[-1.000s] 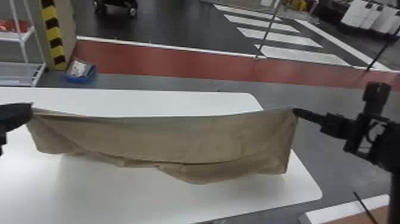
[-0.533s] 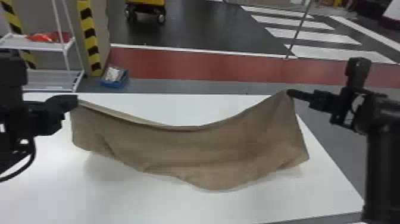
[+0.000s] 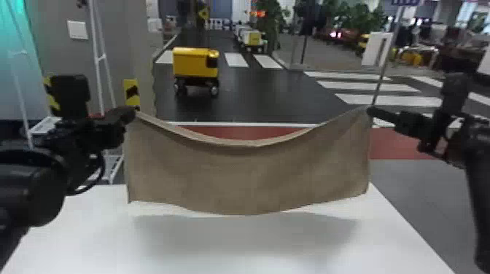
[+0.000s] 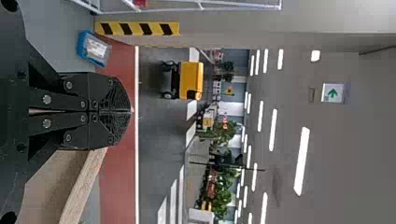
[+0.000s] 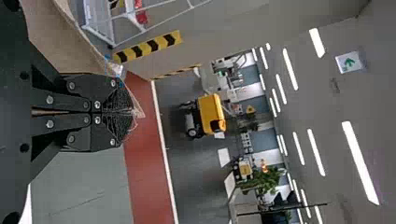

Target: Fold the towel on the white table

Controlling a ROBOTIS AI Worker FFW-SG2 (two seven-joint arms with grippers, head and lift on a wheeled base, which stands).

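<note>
Left pincer (image 3: 132, 112) and right pincer (image 3: 372, 110), head view, each grasp an upper corner of the towel (image 3: 248, 175), which sags between them above the white table (image 3: 382, 247); the cloth looks light, soft and limp, best held by these corners, with its shadow (image 3: 248, 233) cast inside the table's right edge. Left wrist view: the left pincer is clenched on the cloth, a yellow cart (image 4: 190, 80) standing beyond. Right wrist view: the right pincer nips thin fabric before a red floor strip (image 5: 142, 182).
</note>
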